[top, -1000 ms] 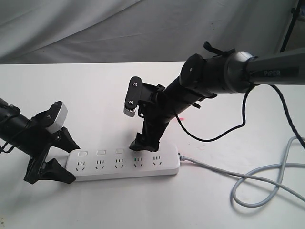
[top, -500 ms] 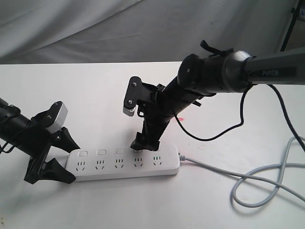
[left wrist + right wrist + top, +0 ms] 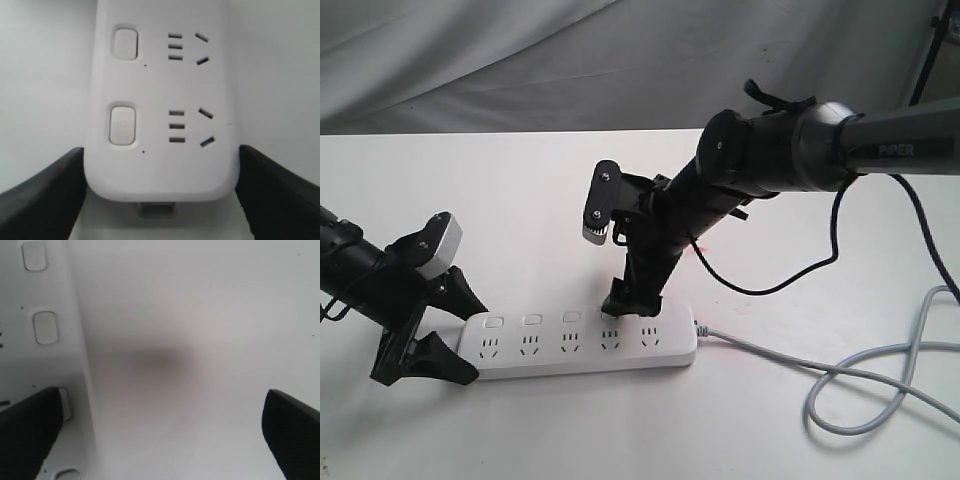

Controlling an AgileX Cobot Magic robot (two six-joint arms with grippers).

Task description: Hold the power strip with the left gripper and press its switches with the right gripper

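The long flat white plastic power strip (image 3: 578,343) lies held — black two-fingered left gripper (image 3: 468,342) clamped on the end opposite its grey cord (image 3: 790,360). The black right gripper (image 3: 163,400), jaws spread wide, rests a finger on the strip's fourth small white switch (image 3: 64,407); next, probably lift and shift cordward.

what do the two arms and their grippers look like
Left gripper: black two-fingered claw, small white-grey block on top, thin black arm. Right gripper: black claw with a white-grey block, bulky black jointed arm, grey tube marked "PiPER", thin black cable looping below.
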